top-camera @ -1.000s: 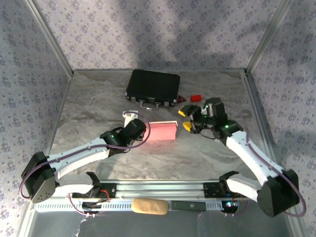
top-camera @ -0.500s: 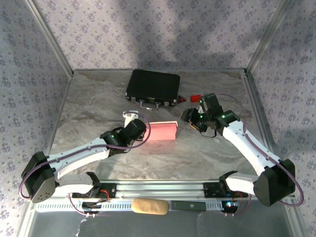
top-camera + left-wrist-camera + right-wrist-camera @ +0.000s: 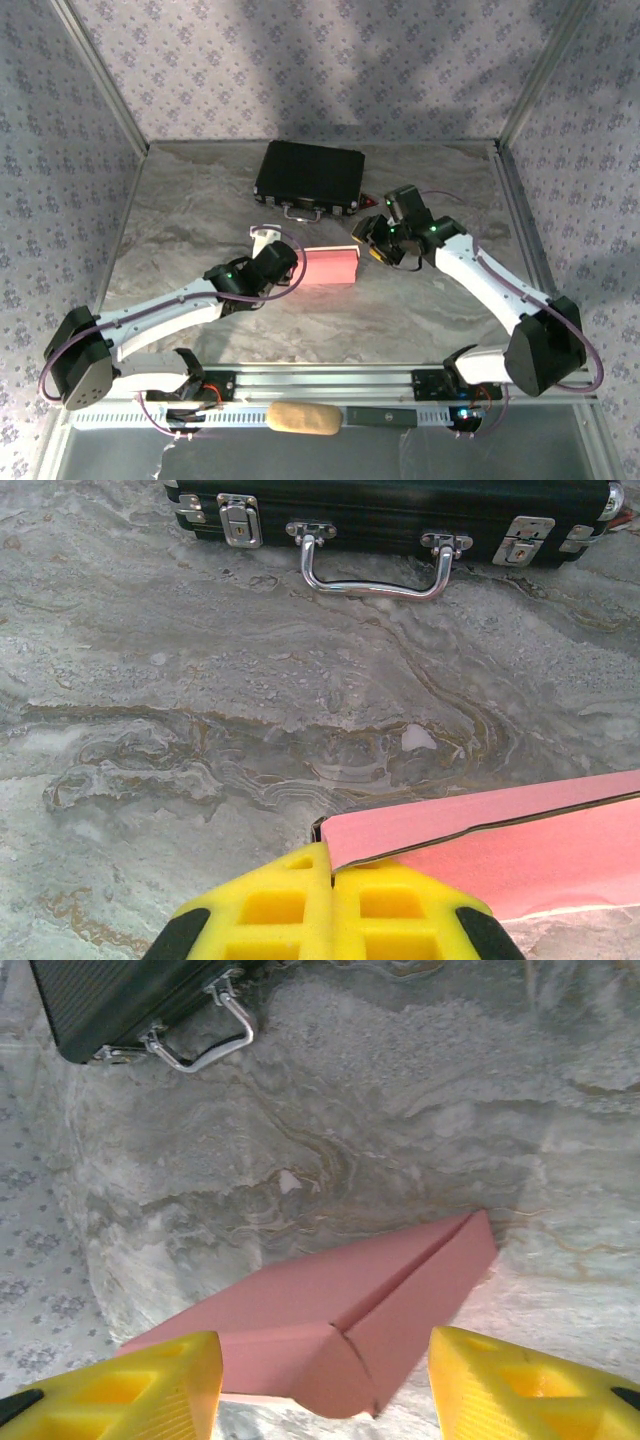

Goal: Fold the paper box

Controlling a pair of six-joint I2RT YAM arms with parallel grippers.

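Observation:
The paper box point(image 3: 327, 266) is a flat pink card sleeve held up above mid-table. My left gripper point(image 3: 291, 270) is at its left end. In the left wrist view the yellow fingers point(image 3: 270, 905) are pressed together, and the left gripper point(image 3: 333, 865) is shut on the corner of the paper box point(image 3: 520, 840). My right gripper point(image 3: 372, 240) hangs at the box's right end. In the right wrist view the right gripper point(image 3: 325, 1365) is open. Its fingers point(image 3: 150, 1380) stand either side of the rounded end flap of the paper box point(image 3: 340, 1305), with a gap on both sides.
A black hard case point(image 3: 310, 178) with metal latches and a handle lies behind the box, and shows as the case point(image 3: 400, 500) and the case point(image 3: 120, 1000) in the wrist views. Patterned walls enclose the table. A tan pad point(image 3: 300, 418) lies on the front rail.
My right gripper has turned and come down a little at the box's right end, and its jaws have narrowed somewhat. The left arm and the box have stayed still.

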